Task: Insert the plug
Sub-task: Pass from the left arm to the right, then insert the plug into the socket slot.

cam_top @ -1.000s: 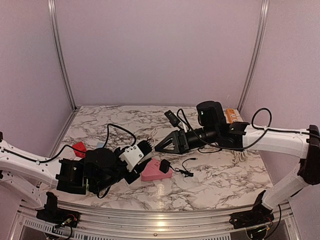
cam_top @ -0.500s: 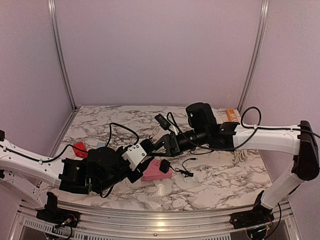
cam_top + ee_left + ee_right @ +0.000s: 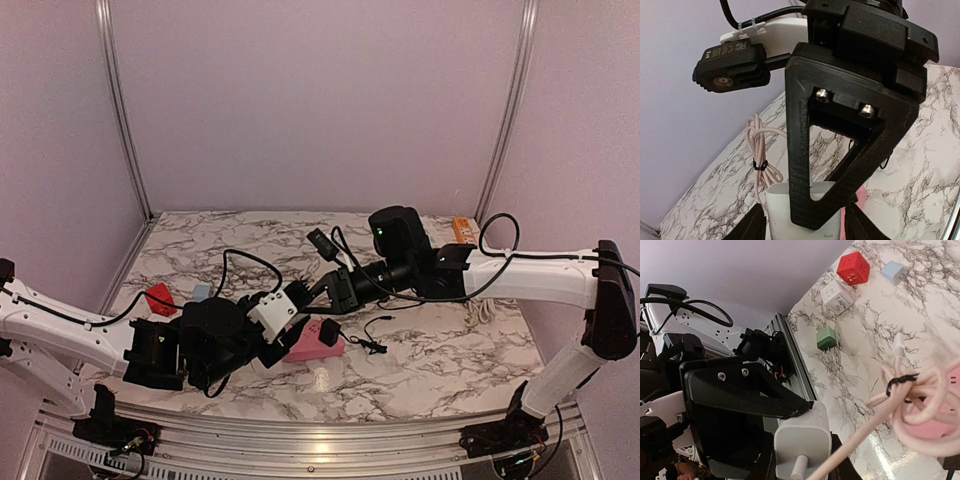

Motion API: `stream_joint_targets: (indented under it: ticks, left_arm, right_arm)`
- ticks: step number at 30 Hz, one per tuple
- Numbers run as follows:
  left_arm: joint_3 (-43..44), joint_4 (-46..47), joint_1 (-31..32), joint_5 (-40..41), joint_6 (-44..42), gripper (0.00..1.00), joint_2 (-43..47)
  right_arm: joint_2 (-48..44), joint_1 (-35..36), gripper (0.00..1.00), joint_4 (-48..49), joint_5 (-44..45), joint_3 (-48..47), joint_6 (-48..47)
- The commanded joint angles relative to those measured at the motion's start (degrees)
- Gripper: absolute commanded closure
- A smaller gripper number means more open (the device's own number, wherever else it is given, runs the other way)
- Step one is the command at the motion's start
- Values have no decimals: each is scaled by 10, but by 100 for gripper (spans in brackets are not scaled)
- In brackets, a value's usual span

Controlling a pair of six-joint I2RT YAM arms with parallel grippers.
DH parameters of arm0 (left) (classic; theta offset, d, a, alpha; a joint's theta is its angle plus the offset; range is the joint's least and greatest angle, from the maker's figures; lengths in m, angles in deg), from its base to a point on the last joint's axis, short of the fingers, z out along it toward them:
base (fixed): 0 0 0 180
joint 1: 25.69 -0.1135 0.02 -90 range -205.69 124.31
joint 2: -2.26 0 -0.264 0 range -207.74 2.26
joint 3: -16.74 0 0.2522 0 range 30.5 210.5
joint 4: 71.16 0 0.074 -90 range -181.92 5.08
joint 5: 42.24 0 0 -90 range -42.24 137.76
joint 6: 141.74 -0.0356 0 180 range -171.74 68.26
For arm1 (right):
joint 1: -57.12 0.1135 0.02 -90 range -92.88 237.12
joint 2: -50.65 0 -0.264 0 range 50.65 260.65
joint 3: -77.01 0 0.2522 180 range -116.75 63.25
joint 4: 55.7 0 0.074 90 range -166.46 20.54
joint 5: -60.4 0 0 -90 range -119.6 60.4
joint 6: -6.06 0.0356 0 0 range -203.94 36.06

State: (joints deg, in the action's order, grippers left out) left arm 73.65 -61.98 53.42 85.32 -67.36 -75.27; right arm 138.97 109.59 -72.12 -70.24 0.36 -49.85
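Lets go of the white plug [image 3: 802, 432] with left claw [image 3: 805, 220] and clamps right claw [image 3: 802, 460] across the same block, with the fingers crossing. Judged a handover, to square the plug for its socket. Trails pink cable [image 3: 920, 405], tied in a coil, beyond right claw. Keeps pink socket block [image 3: 308, 345] just beneath both claws, near but apart.

Works over marbled table [image 3: 450, 350], with lilac walls [image 3: 320, 100] behind. Noted past left claw — red cube [image 3: 853, 267], white cube [image 3: 838, 296], green adapter [image 3: 826, 338].
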Motion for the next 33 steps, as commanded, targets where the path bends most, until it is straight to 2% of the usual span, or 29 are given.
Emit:
stream_joint_targets:
  ticks: [1,5,8,14,22,33]
  left_arm:
    - [11,27,3,15,7,35,-1]
    - [-5,37,3,13,25,12,12]
    - [-18,41,3,9,45,2,25]
    - [-49,41,1,-6,108,1,53]
    - [-101,44,-21,-20,270,1,96]
    - [-186,45,-66,-32,459,1,177]
  right_arm:
    - [-2,3,100,-9,13,-24,-19]
    - [-2,-6,100,-20,21,-24,-45]
    - [0,-23,100,-32,32,-22,-67]
    - [18,-58,100,-81,81,-35,-159]
    - [83,-65,100,-135,146,-86,-322]
    - [164,-64,100,-147,171,-149,-384]
